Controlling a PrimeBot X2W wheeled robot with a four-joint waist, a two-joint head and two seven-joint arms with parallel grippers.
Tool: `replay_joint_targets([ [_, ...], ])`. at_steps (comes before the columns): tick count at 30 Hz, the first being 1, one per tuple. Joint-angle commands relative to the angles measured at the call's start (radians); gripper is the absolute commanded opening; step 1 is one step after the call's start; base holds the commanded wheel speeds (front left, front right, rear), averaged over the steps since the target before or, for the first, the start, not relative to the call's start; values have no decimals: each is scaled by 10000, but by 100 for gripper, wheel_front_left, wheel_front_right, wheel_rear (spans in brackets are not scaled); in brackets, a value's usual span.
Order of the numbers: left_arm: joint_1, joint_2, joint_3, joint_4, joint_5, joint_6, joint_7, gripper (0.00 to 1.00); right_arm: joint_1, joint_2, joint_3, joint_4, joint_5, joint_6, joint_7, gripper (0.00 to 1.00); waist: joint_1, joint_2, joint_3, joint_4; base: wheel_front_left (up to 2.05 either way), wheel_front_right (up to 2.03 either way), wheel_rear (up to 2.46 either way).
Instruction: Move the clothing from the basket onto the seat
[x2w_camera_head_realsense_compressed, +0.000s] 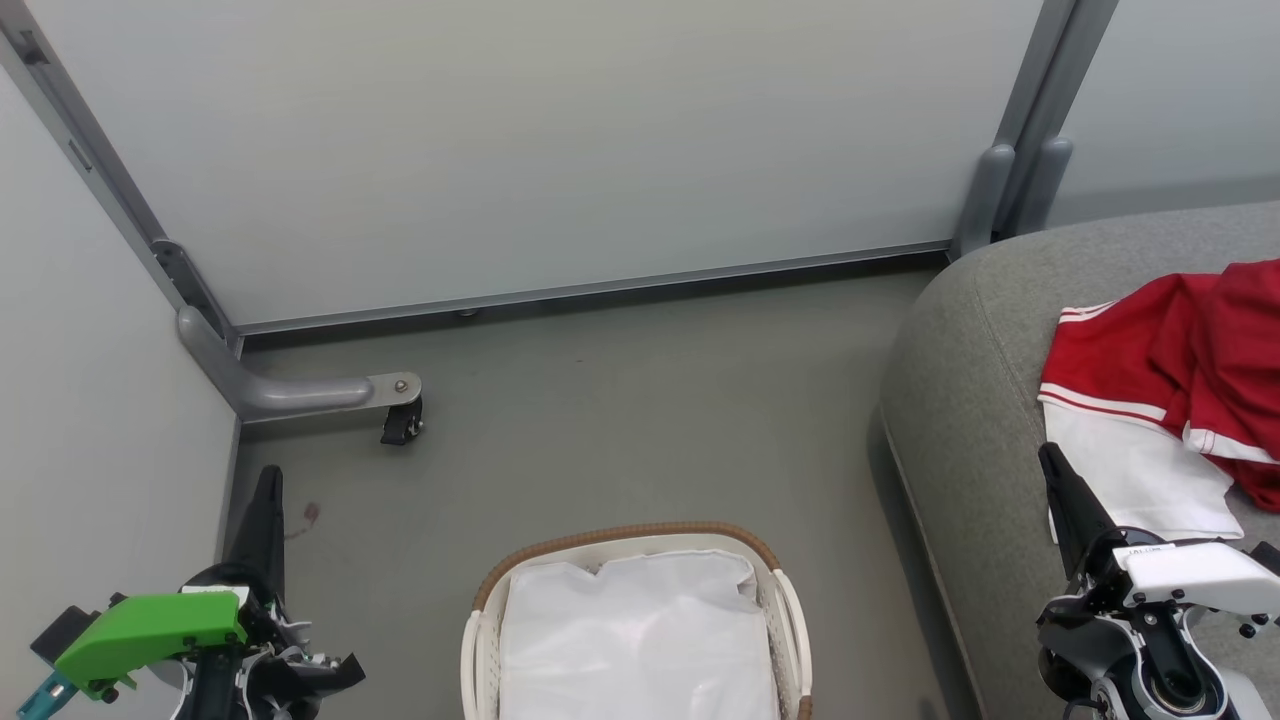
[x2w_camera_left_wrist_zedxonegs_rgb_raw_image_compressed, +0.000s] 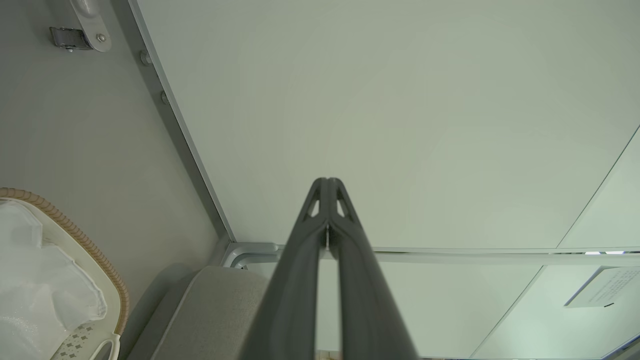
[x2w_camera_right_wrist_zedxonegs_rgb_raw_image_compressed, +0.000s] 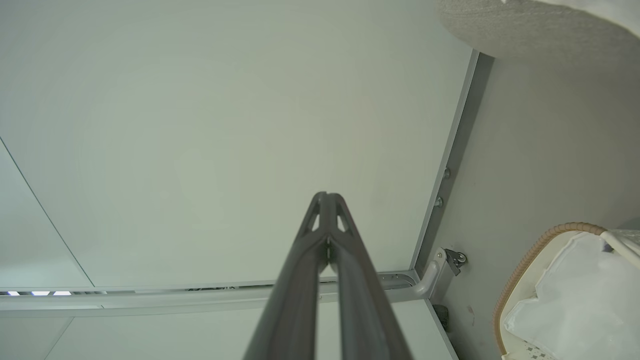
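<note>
Three pale flat partition panels (x2w_camera_head_realsense_compressed: 560, 150) in grey metal frames close off the far and left sides of the work area. They meet the smooth grey floor (x2w_camera_head_realsense_compressed: 640, 420) along a straight bottom rail. That floor lies open between the rail and the basket, and between the basket and the seat.

The large grey woven-fabric sofa seat (x2w_camera_head_realsense_compressed: 960, 400) stands at the right, its rounded corner turned toward the open floor. On it lies the soft red clothing with white panels and thin white stripes (x2w_camera_head_realsense_compressed: 1180, 360), heaped and running off the right edge of the head view. Whether the heap is one garment or two cannot be told.

The small white slatted plastic basket with a brown woven rim (x2w_camera_head_realsense_compressed: 620, 535) stands on the floor at bottom centre, apart from the seat. It holds a crumpled white cloth liner (x2w_camera_head_realsense_compressed: 640, 630).

Left gripper (x2w_camera_left_wrist_zedxonegs_rgb_raw_image_compressed: 327, 182): long dark fingers pressed together, holding nothing, raised beside the left panel.

Right gripper (x2w_camera_right_wrist_zedxonegs_rgb_raw_image_compressed: 327, 196): fingers likewise together and bare, raised at the seat's near edge, just beside the clothing's white panel.

A grey metal foot with a small black caster (x2w_camera_head_realsense_compressed: 400, 420) projects from the left corner post onto the floor.
</note>
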Motion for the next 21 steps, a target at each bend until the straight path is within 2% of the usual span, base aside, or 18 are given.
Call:
replay_joint_targets([
  [1,-96,58,20,1,-30,-42,34,0,106,-63,-20,-35,30,-3,35,0,0,0,0,0,0,0,0],
  [21,-96,58,19,-1,-31,-42,33,0,106,-63,-19,-34,31,-3,34,0,0,0,0,0,0,0,0],
])
